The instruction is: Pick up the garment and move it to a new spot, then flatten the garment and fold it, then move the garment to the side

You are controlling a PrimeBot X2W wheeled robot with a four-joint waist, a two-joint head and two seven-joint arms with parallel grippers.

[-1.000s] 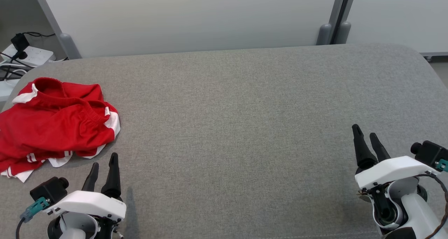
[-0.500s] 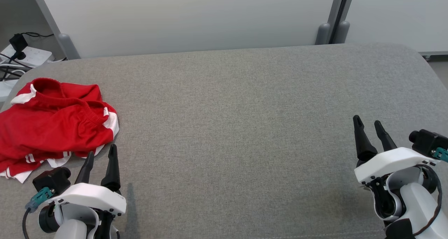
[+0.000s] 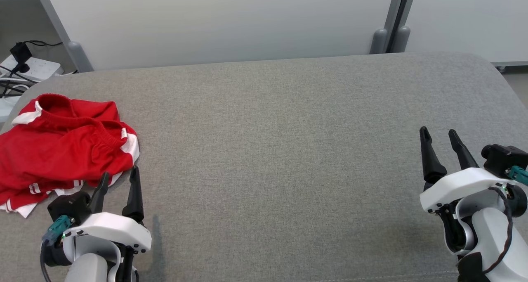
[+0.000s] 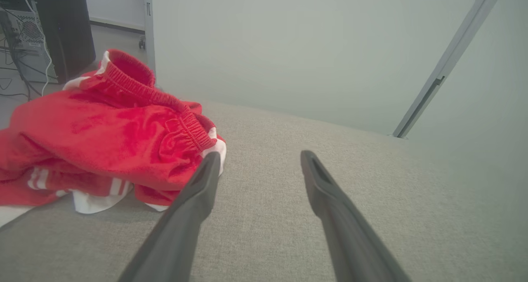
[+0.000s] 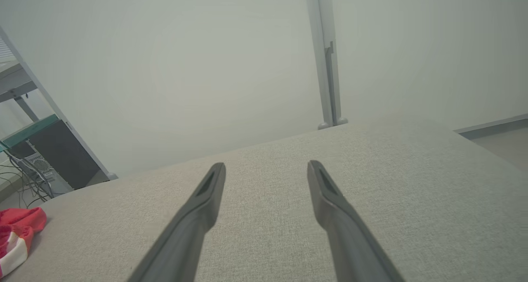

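Where: garment [image 3: 66, 145], red shorts w/ white stripes, lies crumpled at the far left of the grey padded surface [image 3: 288, 150], near its left edge.
Ends: waistband [image 3: 53, 102] is at the far end, open and a bit raised; the striped hems are at the near end, toward the robot.
Long axis: approx. near-to-far, waistband away from the robot; the cloth is bunched, so the axis isn't very clear.
Jaws, left: left gripper [image 3: 119, 172] has jaws apart, nothing between them. Its tips are just beside the near-right border of the garment. In the left wrist view one finger [image 4: 198, 195] overlaps the red edge; touching or not, I cannot tell.
Jaws, right: right gripper [image 3: 437, 130] also has jaws apart and empty, over bare surface at the right, well apart from the garment.
Direction: the garment lies front-left of the left gripper; the gap points at bare surface beside it.
Nearer arm: left, clearly.
Step (judgement): approach for the first pick-up; nothing lifted, flatten & fold not begun.
Next move: prob. shift left and down, so a fold comes between the jaws.
Risk: pinch catches only a thin hem and the garment drags.
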